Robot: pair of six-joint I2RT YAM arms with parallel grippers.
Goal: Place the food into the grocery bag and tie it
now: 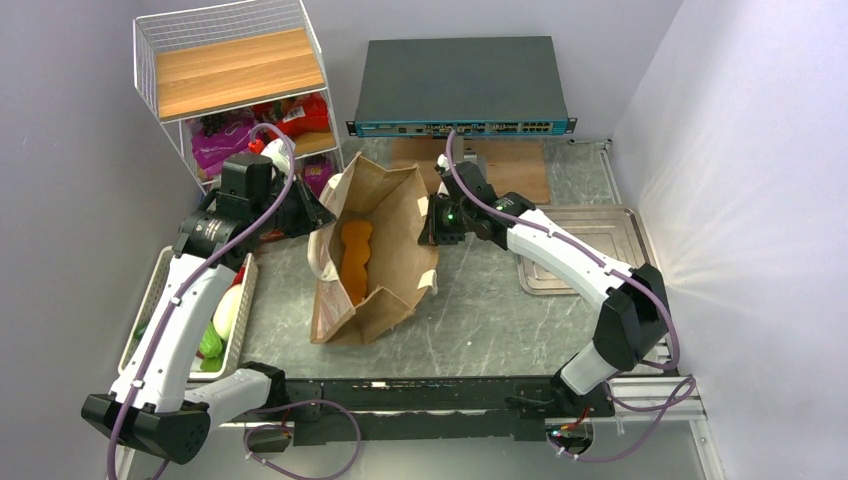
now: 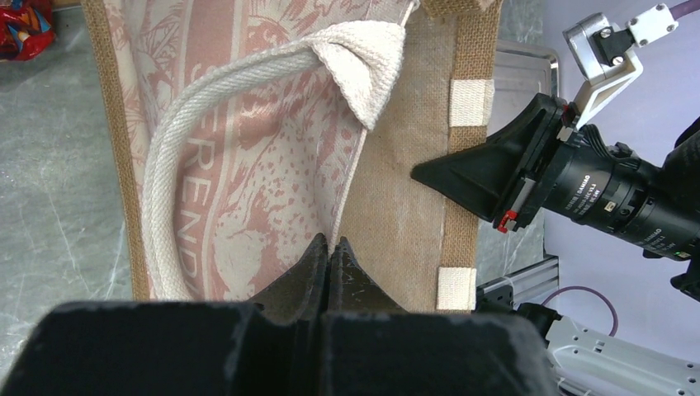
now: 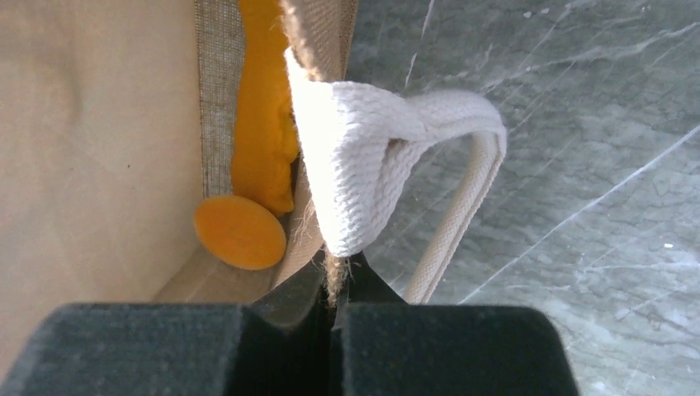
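Observation:
The tan grocery bag [image 1: 385, 250] lies open in the middle of the table, with an orange carrot-like piece [image 1: 354, 255] inside. My left gripper [image 1: 312, 212] is shut on the bag's left rim; in the left wrist view [image 2: 331, 247] its jaws pinch the cloth edge beside the cream handle [image 2: 182, 140]. My right gripper [image 1: 432, 225] is shut on the bag's right rim [image 3: 333, 276], just under the white handle patch [image 3: 355, 165]; the orange piece [image 3: 248, 223] shows inside. A pale-green cabbage [image 1: 226, 312] lies in the basket at left. Red packets [image 1: 300, 112] and a purple packet [image 1: 222, 140] sit on the shelf.
A white wire shelf [image 1: 235, 70] with a wooden top stands back left. A dark network switch [image 1: 460, 85] sits at the back. A metal tray [image 1: 590, 240] lies right of the bag. A white basket [image 1: 190, 320] stands at the left under my left arm.

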